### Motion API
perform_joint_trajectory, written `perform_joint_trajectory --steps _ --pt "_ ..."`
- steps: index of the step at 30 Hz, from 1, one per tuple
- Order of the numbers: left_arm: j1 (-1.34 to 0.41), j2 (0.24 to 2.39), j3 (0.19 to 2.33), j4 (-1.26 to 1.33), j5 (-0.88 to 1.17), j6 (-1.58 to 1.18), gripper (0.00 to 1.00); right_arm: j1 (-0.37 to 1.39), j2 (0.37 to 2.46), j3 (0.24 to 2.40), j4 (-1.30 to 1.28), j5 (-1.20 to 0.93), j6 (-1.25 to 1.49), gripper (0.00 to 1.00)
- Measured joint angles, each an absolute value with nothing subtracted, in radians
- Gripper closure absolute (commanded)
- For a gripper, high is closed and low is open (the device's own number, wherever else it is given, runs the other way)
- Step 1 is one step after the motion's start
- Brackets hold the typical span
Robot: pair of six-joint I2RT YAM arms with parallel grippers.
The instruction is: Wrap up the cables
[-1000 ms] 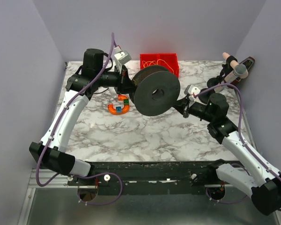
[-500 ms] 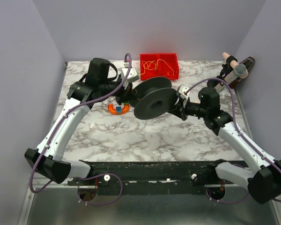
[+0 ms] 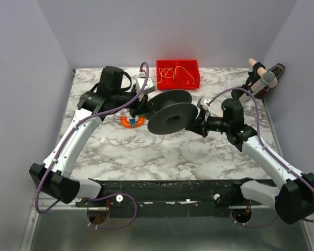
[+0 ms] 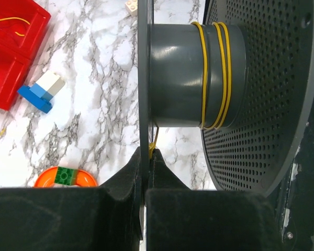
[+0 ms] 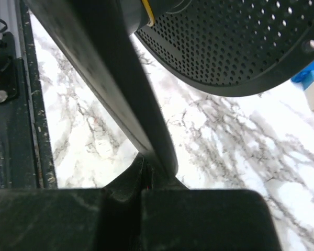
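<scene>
Spool (image 3: 170, 112) attitude has changed. A second ago its broad flange faced the overhead camera nearly square-on and stood high; now you have it tipped toward standing on edge and carried lower over the surface (image 3: 146, 151), with both arms drawn in around it. I judge this to be part of a winding turn, not a fresh grip. Three turns of yellow cable (image 4: 214, 78) sit on the grey hub (image 4: 172, 73), close to the perforated flange. More cables (image 3: 172, 71) lie loose in the red bin (image 3: 178, 83) at the far edge, so the task looks early. Your left claw (image 4: 146, 157) is clenched on the thin flange rim, with a short yellow stretch caught right at its fingertips. Your right claw (image 5: 145, 162) is clenched on the opposite flange's rim.
</scene>
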State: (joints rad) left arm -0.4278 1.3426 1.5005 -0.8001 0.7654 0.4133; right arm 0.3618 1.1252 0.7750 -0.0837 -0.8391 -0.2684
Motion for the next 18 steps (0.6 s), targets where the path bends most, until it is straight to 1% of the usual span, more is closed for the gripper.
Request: perform_joint_trajectory --steps 5,11,14,18 --pt "-0.423 1.343 1.474 -0.786 0.786 0.391 1.00 0.361 1.083 0.704 -0.023 -0.843 -0.159 0.99" --pt "-0.418 1.343 1.468 -0.789 0.805 0.402 1.00 0.358 1.073 0.677 0.018 -0.849 -0.094 0.99" --pt "-0.408 1.343 1.460 -0.795 0.826 0.418 1.00 0.334 1.083 0.664 0.035 -0.901 -0.107 0.99" --pt "-0.399 1.341 1.423 -0.799 0.860 0.452 1.00 0.305 1.151 0.662 0.057 -0.994 -0.132 0.99"
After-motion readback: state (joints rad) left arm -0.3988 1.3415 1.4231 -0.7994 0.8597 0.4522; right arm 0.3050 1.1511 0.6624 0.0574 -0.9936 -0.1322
